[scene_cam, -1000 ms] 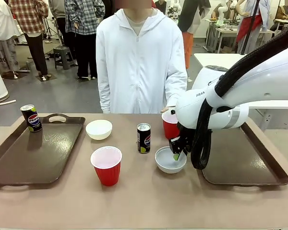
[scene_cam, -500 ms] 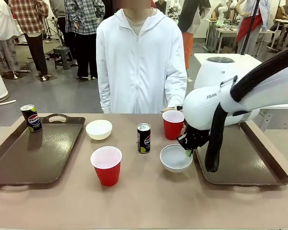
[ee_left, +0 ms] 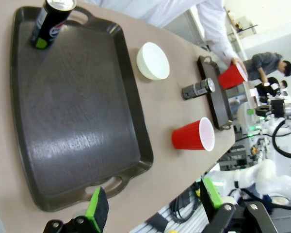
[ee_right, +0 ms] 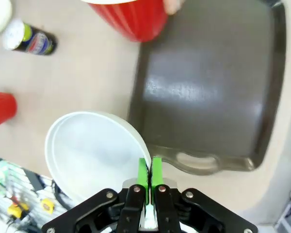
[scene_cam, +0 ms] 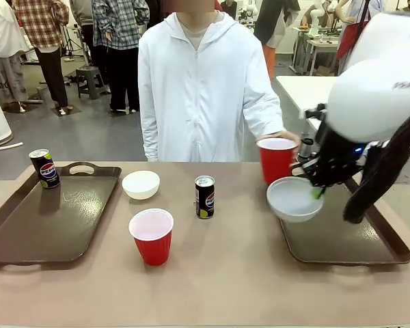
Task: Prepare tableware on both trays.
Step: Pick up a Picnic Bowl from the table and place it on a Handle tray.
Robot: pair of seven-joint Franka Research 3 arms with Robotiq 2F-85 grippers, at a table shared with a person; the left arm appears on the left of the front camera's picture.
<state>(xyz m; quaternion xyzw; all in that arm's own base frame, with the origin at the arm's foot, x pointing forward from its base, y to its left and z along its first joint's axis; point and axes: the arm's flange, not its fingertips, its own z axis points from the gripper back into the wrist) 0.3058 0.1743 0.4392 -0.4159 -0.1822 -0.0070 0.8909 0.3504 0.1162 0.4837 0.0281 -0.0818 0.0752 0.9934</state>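
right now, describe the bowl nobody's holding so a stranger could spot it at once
Start at the dark brown left tray, with a soda can in its far corner. Just off that tray's far right corner, on the bare table, sits a shallow white bowl. Its twin hangs pinched by the right gripper at the right tray; this one rests untouched.

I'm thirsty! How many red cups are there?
2. One cup stands on the table near the middle; the other cup is held by the person's hand.

White rounded arm (scene_cam: pixel 376 89), black cable (scene_cam: pixel 384 171), black jaws, green pads (ee_right: pixel 142 173).
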